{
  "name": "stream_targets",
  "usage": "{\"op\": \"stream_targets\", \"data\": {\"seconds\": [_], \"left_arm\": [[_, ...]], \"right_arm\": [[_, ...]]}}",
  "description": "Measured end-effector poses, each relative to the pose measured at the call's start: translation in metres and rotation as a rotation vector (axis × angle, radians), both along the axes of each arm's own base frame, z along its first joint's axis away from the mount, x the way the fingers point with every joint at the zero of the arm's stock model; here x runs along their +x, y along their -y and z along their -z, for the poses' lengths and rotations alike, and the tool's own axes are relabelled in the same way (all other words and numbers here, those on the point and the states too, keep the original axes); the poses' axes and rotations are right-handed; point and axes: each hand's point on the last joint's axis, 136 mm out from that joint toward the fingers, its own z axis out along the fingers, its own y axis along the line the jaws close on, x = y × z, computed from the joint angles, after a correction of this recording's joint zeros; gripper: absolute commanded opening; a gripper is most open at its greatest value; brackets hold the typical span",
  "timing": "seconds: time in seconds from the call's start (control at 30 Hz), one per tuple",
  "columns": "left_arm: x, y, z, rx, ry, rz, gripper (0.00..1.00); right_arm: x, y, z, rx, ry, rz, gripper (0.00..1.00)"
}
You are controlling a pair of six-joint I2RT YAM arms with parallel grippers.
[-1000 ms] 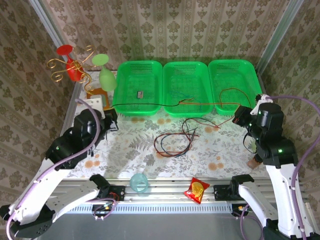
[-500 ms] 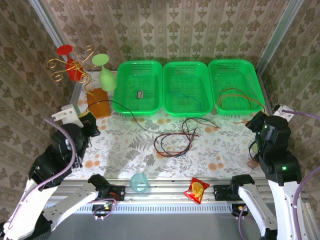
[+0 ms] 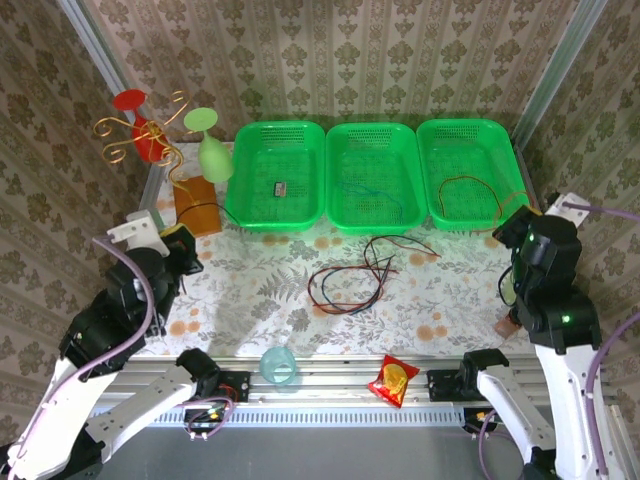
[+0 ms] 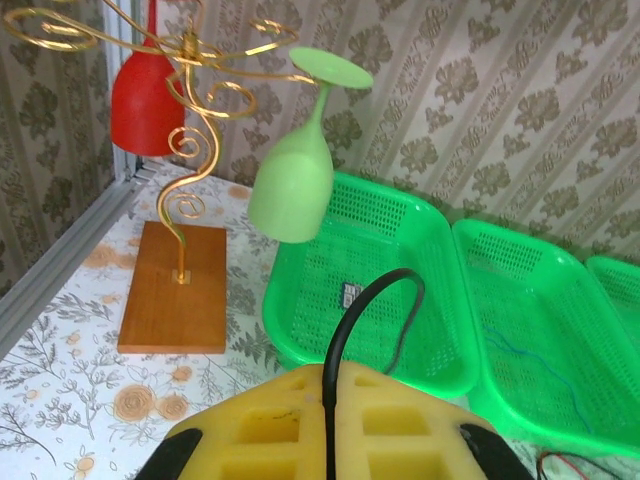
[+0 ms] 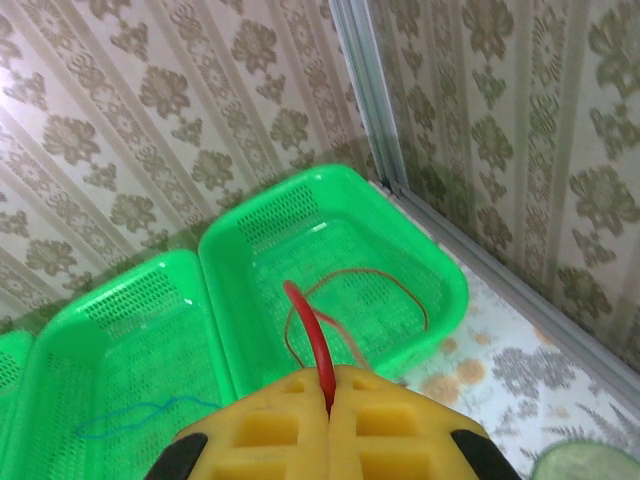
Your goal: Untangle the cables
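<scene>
My left gripper (image 3: 181, 243) is shut on a black cable (image 4: 372, 292), which arches up out of the yellow pads toward the left green basket (image 4: 300, 310). On the right, my right gripper (image 3: 521, 226) is shut on a red-orange cable (image 5: 312, 335); the rest of it loops inside the right green basket (image 3: 505, 150). A loose tangle of black and red cables (image 3: 350, 281) lies on the floral tabletop between the arms. A thin light blue cable (image 3: 372, 190) rests in the middle basket (image 3: 372, 130).
A gold wire stand on a wooden base (image 3: 196, 190) holds a red glass (image 3: 140, 130) and a green glass (image 3: 212, 150) at the back left. A small dark item (image 3: 281, 187) lies in the left basket. A teal cup (image 3: 279, 365) and a red snack packet (image 3: 393, 380) sit on the front rail.
Both arms have drawn back to their own sides. The black cable has come away to the left with the left gripper. The red-orange cable's loop has dropped into the right basket.
</scene>
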Motion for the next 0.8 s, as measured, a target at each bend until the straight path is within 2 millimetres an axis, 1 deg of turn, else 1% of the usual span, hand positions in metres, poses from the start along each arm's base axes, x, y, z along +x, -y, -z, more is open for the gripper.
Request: {"op": "stream_targets", "data": {"seconds": [0.03, 0.17, 0.27, 0.37, 0.43, 0.53, 0.63, 0.73, 0.8], "left_arm": [[0.001, 0.002, 0.001, 0.000, -0.006, 0.006, 0.00], [0.006, 0.012, 0.008, 0.001, -0.028, 0.032, 0.00], [0.008, 0.020, 0.014, -0.016, -0.044, 0.053, 0.00], [0.011, 0.028, 0.024, -0.031, -0.070, 0.074, 0.00], [0.013, 0.034, 0.033, -0.038, -0.094, 0.087, 0.00], [0.015, 0.041, 0.040, -0.049, -0.116, 0.102, 0.00], [0.016, 0.045, 0.043, -0.063, -0.126, 0.112, 0.00], [0.017, 0.048, 0.043, -0.078, -0.127, 0.121, 0.00], [0.018, 0.050, 0.043, -0.083, -0.128, 0.123, 0.00]], "right_arm": [[0.004, 0.000, -0.007, -0.005, 0.011, -0.002, 0.00], [0.022, -0.003, -0.049, -0.021, 0.103, -0.017, 0.00], [0.041, -0.007, -0.076, -0.026, 0.161, -0.040, 0.00], [0.064, -0.012, -0.096, -0.024, 0.205, -0.061, 0.00], [0.081, -0.013, -0.105, -0.030, 0.223, -0.066, 0.00], [0.106, -0.015, -0.109, -0.053, 0.218, -0.072, 0.00], [0.126, -0.016, -0.103, -0.099, 0.194, -0.079, 0.00], [0.144, -0.013, -0.087, -0.152, 0.142, -0.070, 0.00], [0.154, -0.009, -0.064, -0.178, 0.083, -0.058, 0.00]]}}
